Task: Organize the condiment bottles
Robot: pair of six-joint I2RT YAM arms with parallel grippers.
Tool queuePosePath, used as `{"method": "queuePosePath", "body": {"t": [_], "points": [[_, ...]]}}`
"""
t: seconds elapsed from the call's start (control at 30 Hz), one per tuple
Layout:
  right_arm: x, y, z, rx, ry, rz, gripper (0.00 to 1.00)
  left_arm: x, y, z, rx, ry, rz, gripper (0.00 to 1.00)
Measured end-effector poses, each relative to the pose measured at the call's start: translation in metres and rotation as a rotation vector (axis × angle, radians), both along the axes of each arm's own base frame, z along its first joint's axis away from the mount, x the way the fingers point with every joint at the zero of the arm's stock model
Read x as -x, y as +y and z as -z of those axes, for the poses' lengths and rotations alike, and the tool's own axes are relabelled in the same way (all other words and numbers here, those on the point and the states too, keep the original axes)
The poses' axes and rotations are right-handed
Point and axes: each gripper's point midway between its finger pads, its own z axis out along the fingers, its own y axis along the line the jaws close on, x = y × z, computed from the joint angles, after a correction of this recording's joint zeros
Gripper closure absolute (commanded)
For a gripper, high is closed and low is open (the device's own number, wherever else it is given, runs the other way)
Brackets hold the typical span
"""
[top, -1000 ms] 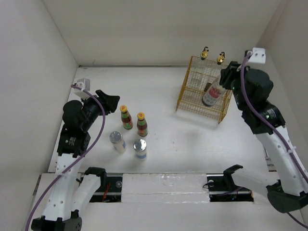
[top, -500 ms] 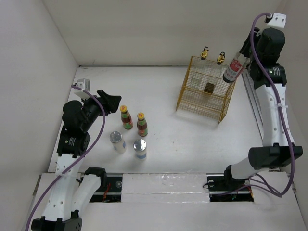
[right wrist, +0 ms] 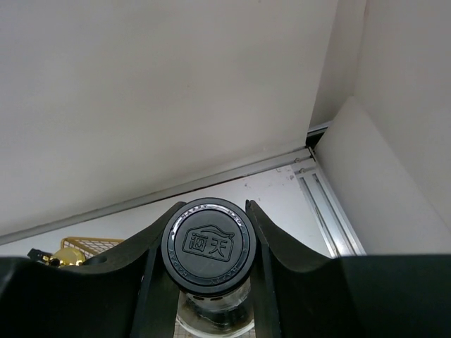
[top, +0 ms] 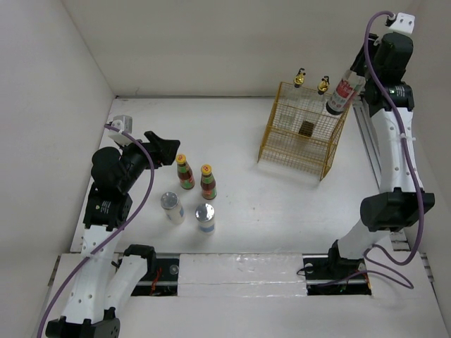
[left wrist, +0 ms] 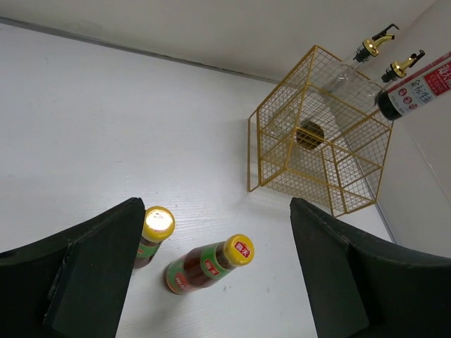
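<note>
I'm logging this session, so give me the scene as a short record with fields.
Basket: yellow wire basket, far right of table
In basket: two clear glass cruets with gold spouts
Right jaws: shut on tall clear black-capped bottle with red-white label, held above the basket's far right corner
Left jaws: open, empty
Standing on table, left: two red-sauce bottles with orange caps; two short silver-lidded jars

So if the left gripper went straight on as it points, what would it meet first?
Probably the basket or the far wall, passing over the red-sauce bottles framed between the left gripper's open fingers in its wrist view; which of the two is unclear.
</note>
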Motion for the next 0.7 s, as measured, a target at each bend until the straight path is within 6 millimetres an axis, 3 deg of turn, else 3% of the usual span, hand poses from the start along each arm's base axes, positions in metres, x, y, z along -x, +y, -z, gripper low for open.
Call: {"method": "queuePosePath", "body": {"t": [0.4, 0.7], "points": [[-0.017, -0.003, 0.005, 0.026, -0.037, 0.016, 1.0, 0.0, 0.0, 0.0, 0.0, -0.001, -0.001, 0.16], [-0.029, -0.002, 0.074, 0.035, 0.07, 0.02, 1.0, 0.0, 0.0, 0.0, 0.0, 0.0, 0.0, 0.15]]}}
